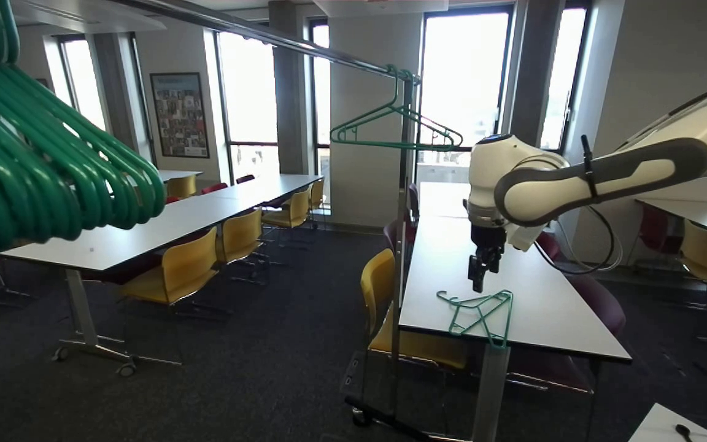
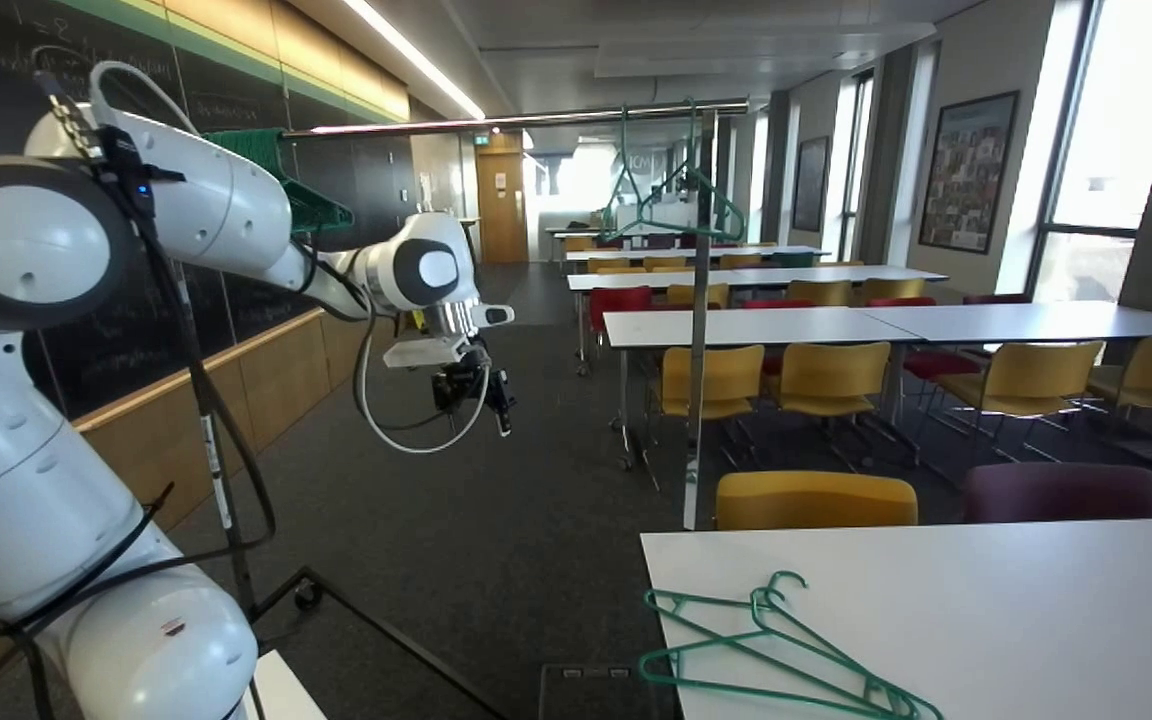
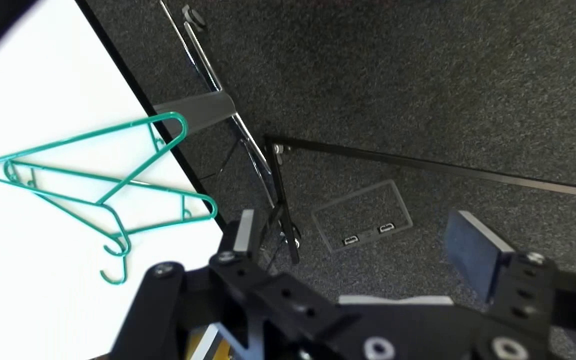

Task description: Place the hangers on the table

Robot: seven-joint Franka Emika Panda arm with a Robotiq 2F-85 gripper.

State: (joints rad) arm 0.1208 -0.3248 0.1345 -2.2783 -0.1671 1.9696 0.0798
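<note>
Two green hangers (image 1: 481, 317) lie overlapped on the near end of the white table (image 1: 550, 322), their ends sticking out past its edge. They also show in an exterior view (image 2: 762, 632) and in the wrist view (image 3: 102, 202). Two more hangers (image 1: 393, 145) hang at the end of a rail, and a bunch of hangers (image 1: 53, 178) hangs at its other end, also visible in an exterior view (image 2: 308, 205). My gripper (image 3: 363, 236) is open and empty. It is in the air beside the table, over the floor, apart from every hanger. It shows in both exterior views (image 1: 485, 279) (image 2: 506, 412).
The metal rail (image 1: 304, 46) of a wheeled rack runs above, with its upright post (image 2: 698, 380) beside the table's end. A yellow chair (image 1: 379, 279) stands at the table's side. A long table (image 1: 212, 209) with yellow chairs stands farther away.
</note>
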